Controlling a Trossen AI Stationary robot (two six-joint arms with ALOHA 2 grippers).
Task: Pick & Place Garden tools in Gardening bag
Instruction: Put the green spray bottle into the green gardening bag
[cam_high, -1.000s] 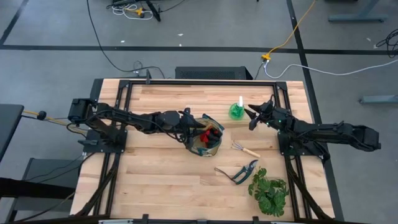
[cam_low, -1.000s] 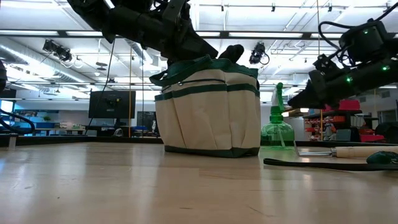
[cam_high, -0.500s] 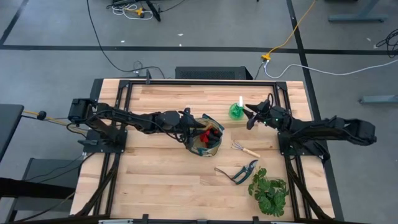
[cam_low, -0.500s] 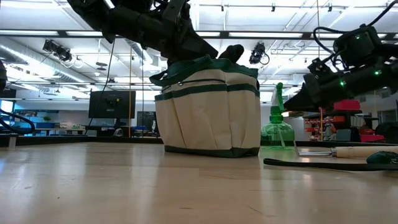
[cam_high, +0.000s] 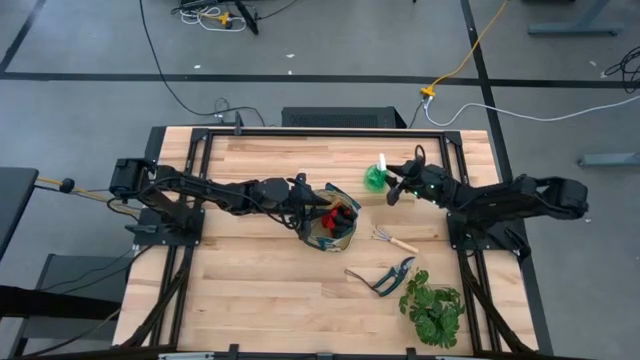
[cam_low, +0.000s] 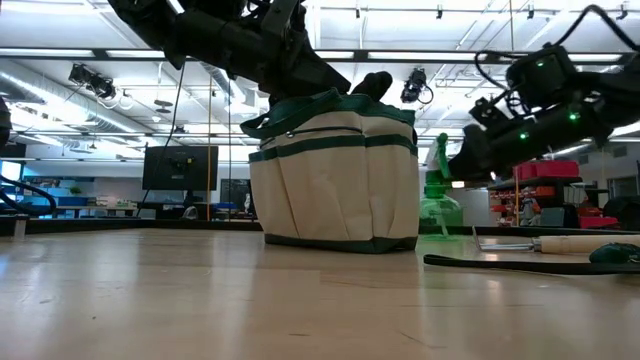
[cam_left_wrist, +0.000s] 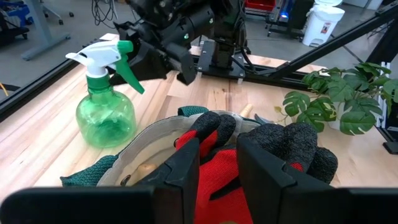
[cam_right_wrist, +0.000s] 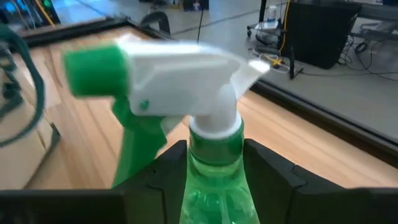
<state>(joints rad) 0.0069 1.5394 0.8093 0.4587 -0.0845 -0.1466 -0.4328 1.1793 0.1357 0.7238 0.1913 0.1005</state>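
Spray bottle (cam_right_wrist: 214, 162) neck sits btwn right gripper's (cam_right_wrist: 214, 177) part-open fingers.

On the bench (cam_high: 260, 290), the gardening bag (cam_high: 332, 228) holding gloves (cam_high: 336, 214) stands centrally, the spray bottle (cam_high: 377, 177) behind-right, rake (cam_high: 394, 240), shears (cam_high: 385, 277) and plant (cam_high: 433, 307) right-front.

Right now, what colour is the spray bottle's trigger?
Green, under a white head; the left wrist view shows the trigger best.

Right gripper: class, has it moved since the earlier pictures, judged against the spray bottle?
Yes. The right gripper has closed in on the spray bottle, which has shifted slightly left; its fingers now straddle the bottle's neck, open.
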